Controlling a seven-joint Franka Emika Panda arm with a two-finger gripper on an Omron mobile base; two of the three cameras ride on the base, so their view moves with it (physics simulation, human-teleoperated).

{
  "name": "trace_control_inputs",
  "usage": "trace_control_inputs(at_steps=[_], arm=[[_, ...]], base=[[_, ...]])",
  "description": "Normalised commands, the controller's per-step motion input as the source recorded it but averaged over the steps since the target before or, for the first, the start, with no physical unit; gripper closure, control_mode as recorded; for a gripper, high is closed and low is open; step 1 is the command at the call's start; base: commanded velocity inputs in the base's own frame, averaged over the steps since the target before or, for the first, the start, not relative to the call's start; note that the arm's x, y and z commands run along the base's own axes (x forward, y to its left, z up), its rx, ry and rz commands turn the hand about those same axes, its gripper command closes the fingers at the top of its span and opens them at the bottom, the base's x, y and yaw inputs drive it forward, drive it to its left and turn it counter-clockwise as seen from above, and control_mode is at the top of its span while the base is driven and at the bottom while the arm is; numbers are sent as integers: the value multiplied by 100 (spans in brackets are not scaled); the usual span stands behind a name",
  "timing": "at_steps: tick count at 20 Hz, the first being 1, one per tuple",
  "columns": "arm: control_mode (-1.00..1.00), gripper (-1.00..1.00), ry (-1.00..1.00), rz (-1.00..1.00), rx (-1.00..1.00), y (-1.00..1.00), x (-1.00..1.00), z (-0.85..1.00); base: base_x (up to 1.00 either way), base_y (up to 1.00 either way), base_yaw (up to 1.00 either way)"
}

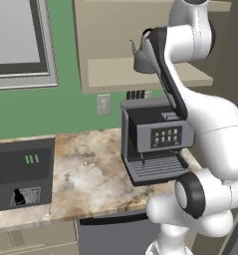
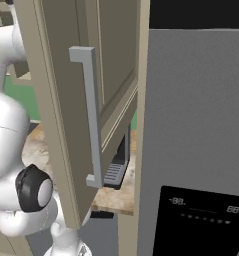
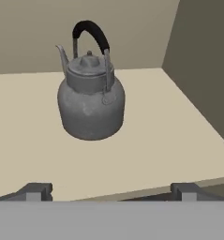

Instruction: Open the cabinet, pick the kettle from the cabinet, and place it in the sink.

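Spread wide and gripping nothing, my gripper shows its two dark fingertips low in the hand view, at about 7 and 5 o'clock, apart from everything on the shelf. Ahead of them, toward 11 o'clock, the kettle stands upright on the beige shelf inside the cabinet: a squat grey metal body, a lid with a small knob, a thin curved spout pointing off to 10 o'clock, and an arched loop handle with a dark grip on top. Bare shelf lies between my fingertips and the kettle, and more bare shelf runs off toward 3 o'clock until it meets the cabinet's side wall; the back wall rises just behind the kettle. The shelf's front edge crosses low between my fingertips. From the left base view, the kettle sits on the open shelf at 12 o'clock above the coffee machine, partly hidden by my arm. From the right base view, the cabinet door stands swung open, its long grey bar handle vertical, close beside the grey refrigerator.
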Motion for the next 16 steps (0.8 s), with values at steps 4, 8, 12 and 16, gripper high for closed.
trace_control_inputs(at_steps=[4,8,12,16], arm=[[-100,-100,0,0,8,-11,33,1],[-100,-100,0,0,5,-7,32,7],[-100,-100,-4,0,0,0,27,7],[-100,-100,-7,0,0,0,21,6]], base=[[0,0,0],[0,0,0],[0,0,0],[0,0,0]])
